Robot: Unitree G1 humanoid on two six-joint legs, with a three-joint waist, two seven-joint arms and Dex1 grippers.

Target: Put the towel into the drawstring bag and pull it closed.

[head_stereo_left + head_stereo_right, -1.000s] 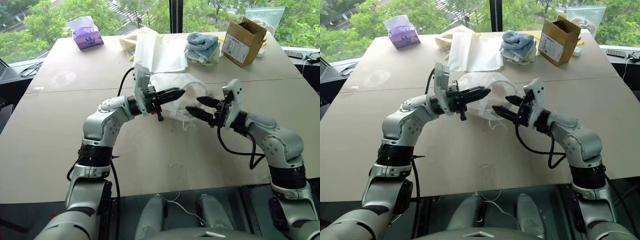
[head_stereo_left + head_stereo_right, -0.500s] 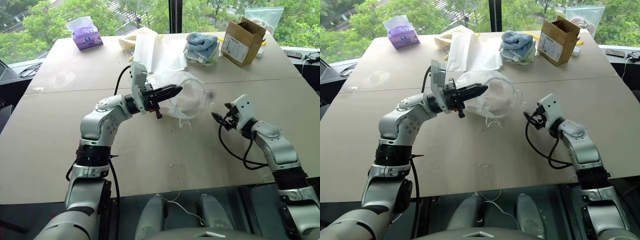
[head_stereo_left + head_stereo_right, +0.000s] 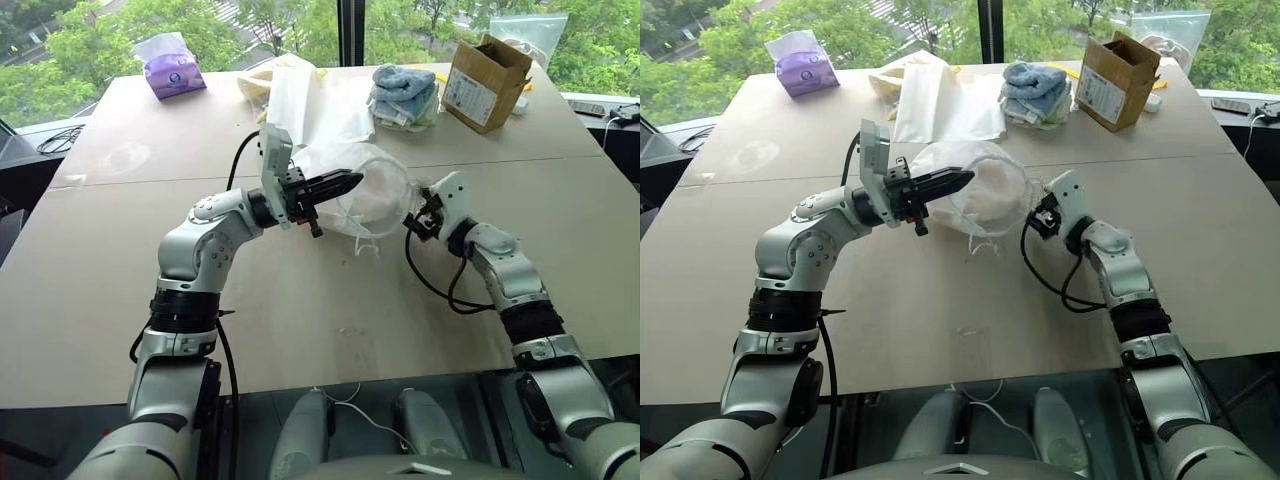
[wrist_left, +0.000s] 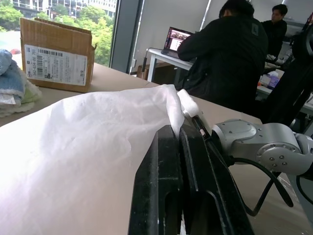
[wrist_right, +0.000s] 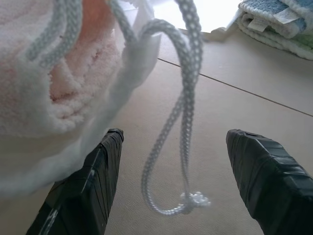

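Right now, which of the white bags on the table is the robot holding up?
The drawstring bag, thin and see-through, held by its rim in the left gripper, its mouth still open, cords dangling. The flat opaque white bag lies untouched farther back.

no words or numbers can be read. the cardboard box [image 3: 487,83] at 1 o'clock on the table carries a white label [image 4: 55,64] with a barcode and small print, too fine to make out.
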